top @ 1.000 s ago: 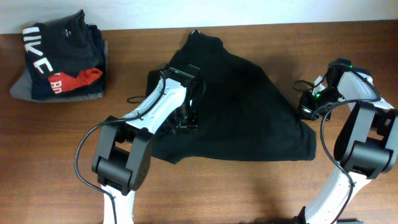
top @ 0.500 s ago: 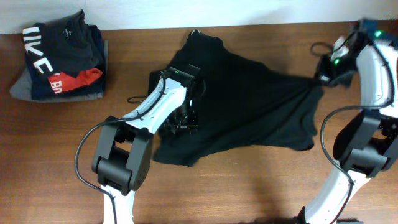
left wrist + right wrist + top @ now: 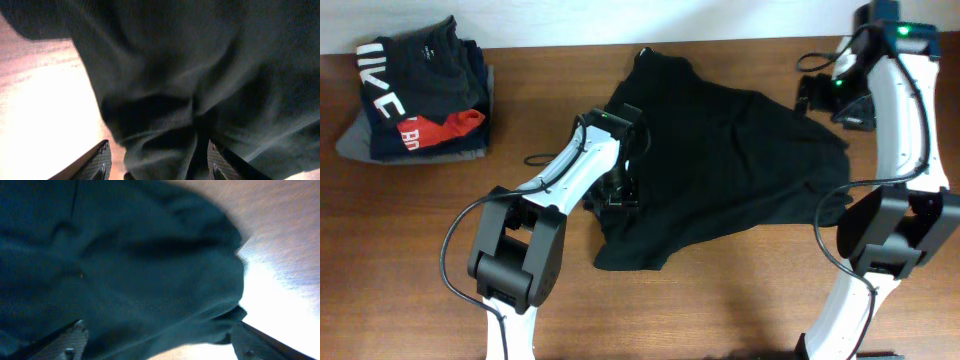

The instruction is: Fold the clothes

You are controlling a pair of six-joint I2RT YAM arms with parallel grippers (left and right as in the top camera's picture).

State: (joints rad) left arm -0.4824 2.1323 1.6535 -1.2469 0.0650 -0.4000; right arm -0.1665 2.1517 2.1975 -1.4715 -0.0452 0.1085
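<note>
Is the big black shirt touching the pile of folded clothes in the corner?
Apart. The overhead view shows bare table between the black shirt and the folded pile.

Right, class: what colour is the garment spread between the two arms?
The garment is plain black, clearest in the overhead view.

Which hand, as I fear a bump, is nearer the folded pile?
Left. The left hand is over the black garment, right of the folded pile; the right hand is farther right.
</note>
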